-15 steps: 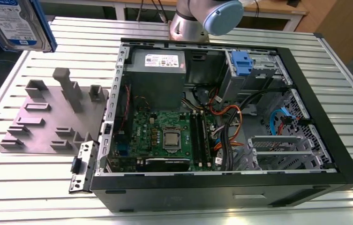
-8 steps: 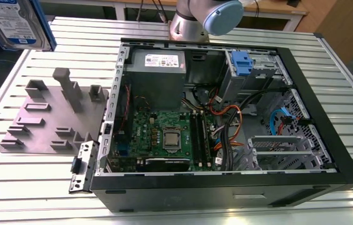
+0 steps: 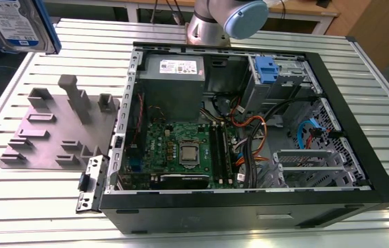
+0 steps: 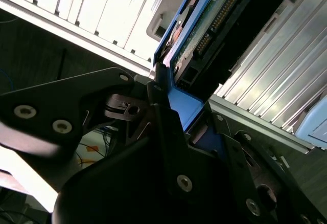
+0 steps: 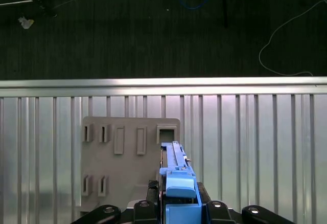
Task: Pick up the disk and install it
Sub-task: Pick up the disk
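Observation:
The disk [image 3: 14, 25], a silver drive with a blue-and-white label and blue carrier rails, hangs in the air at the exterior view's far upper left, above the table's corner. In the first wrist view the disk [image 5: 176, 175] stands edge-on between the black fingers of my gripper [image 5: 177, 204], over the grey fixture plate [image 5: 127, 157]. The second wrist view shows the disk's connector side [image 4: 207, 27] and blue rail clamped by the gripper [image 4: 186, 116]. The gripper is shut on the disk.
An open computer case [image 3: 380, 191] lies on the slatted metal table [image 3: 22, 206], with a motherboard, cables, a grey power supply [image 3: 173, 67] and a drive bay with a blue latch [image 3: 266, 70]. The grey fixture plate [image 3: 49, 134] sits to the case's left in the exterior view. The arm's base [image 3: 212, 23] stands behind the case.

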